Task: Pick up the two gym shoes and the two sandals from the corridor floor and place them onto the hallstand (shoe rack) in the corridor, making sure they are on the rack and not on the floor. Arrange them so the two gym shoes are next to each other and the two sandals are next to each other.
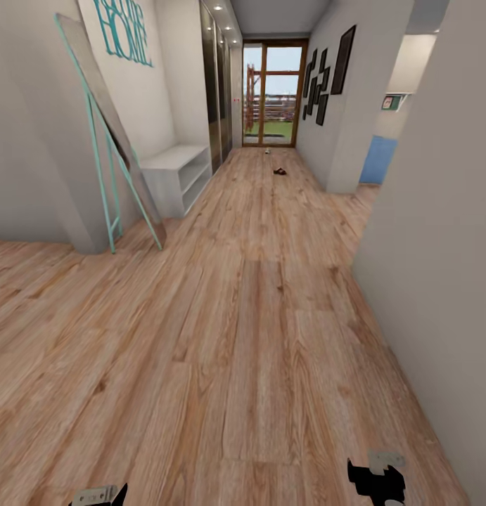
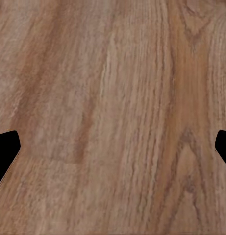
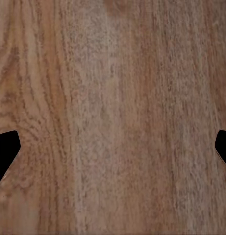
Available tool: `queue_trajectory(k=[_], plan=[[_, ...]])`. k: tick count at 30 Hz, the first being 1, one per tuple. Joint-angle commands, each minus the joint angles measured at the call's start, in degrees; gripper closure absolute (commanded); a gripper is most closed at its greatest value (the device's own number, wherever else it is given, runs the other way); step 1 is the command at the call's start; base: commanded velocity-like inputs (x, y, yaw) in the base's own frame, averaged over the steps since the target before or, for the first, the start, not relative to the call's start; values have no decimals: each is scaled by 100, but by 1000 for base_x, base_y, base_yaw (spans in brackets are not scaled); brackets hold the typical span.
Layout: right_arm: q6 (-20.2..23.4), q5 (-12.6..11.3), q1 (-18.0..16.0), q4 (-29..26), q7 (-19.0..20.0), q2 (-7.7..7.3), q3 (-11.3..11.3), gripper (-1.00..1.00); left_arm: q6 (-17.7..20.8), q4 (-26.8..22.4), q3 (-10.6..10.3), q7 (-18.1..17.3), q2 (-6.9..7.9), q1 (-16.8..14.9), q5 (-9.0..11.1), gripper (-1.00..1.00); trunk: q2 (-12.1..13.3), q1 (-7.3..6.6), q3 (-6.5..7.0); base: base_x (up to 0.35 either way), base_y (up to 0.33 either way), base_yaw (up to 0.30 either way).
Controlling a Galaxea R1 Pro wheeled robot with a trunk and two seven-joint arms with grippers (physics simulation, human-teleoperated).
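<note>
Corridor ahead, shoes far off
Both grippers, left [image 2: 113,147] and right [image 3: 113,147], hang spread wide and empty above the corridor floor [image 1: 243,316]; hallstand [image 1: 176,172] stands left.

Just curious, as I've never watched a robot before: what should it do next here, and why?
Probably roll forward down the corridor. The small dark item on the wood floor lies far ahead, past the grey rack, and both grippers, left and right, look open over bare planks.

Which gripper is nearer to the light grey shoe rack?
Left. The left gripper sits on the light grey shoe rack's side of the corridor; the right gripper is farther across. Both are far.
</note>
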Motion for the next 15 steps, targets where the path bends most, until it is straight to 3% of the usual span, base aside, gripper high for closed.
queue_trajectory(k=[1, 15], plan=[[-16, 59, -4, 7, -18, 0, -45, -100, 0, 6, 23, -60, -1, -3, 51, -100, -2, 3, -5, 339, 0, 0], [-12, 54, -4, 7, -18, 0, -51, -100, 5, 8, 18, -60, -3, -3, 45, -100, -2, 3, -5, 339, 0, 0]])
